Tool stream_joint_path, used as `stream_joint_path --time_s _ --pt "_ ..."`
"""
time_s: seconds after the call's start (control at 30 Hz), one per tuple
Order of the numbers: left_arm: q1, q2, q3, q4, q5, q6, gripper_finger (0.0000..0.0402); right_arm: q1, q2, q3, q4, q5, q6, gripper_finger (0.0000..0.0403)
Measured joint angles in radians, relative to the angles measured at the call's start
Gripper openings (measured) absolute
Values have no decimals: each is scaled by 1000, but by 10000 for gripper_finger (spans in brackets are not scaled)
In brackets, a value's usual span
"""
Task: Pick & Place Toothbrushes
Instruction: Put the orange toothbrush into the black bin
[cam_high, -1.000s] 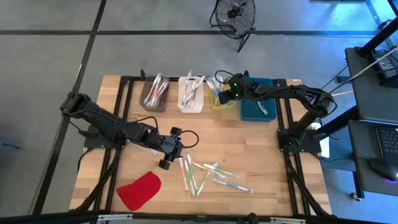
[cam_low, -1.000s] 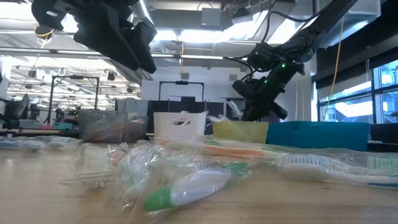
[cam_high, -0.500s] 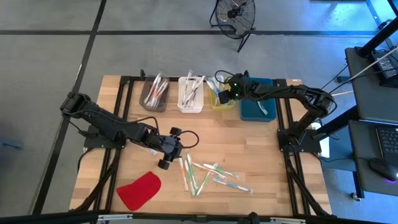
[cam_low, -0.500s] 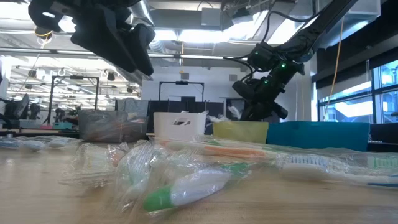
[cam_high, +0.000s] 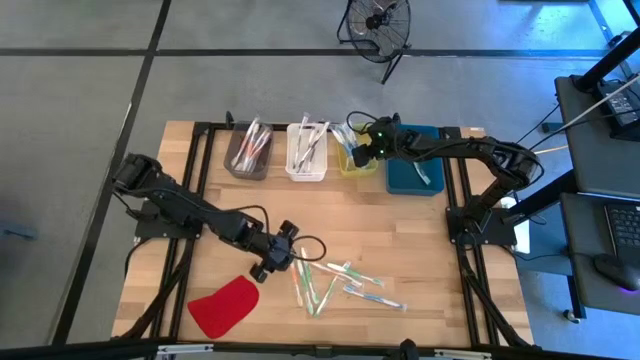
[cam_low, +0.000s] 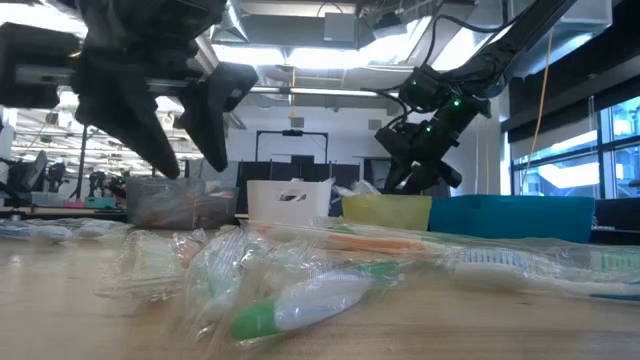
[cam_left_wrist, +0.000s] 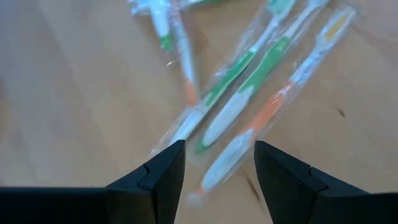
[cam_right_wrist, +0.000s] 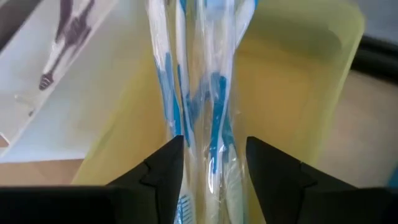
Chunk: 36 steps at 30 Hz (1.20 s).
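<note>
1. The left hand hangs over the middle of the table, a bit toward the front edge. Its two fingers are apart and hold nothing.
2. Just past its fingertips lies a loose pile of toothbrushes in clear wrappers. They lie flat on the wood, with green, orange and blue parts, and some cross over each other.
3. In the low view the pile sits close to the camera, and the left hand hangs above the table with its fingers pointing down.
4. A flat red piece lies near the front left corner of the table, apart from the pile.
5. The right hand is at the back edge of the table, over the yellow bin.
6. Its fingers are open around a bundle of blue toothbrushes in clear wrap. The bundle is in the yellow bin.
7. Four bins stand in a row along the back edge. From the left they are a grey bin, a white bin, the yellow bin and a blue bin.
8. The grey bin and the white bin have toothbrushes in them. The blue bin has one too.
</note>
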Motion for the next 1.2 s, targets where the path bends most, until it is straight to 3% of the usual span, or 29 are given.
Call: stream_joint_path --time_s 0.47,1.2 --pt "-32 94 0 100 53 105 187 -10 -130 0 -104 4 -57 138" --pt "18 198 4 87 148 102 186 44 -136 0 -176 -35 -89 90"
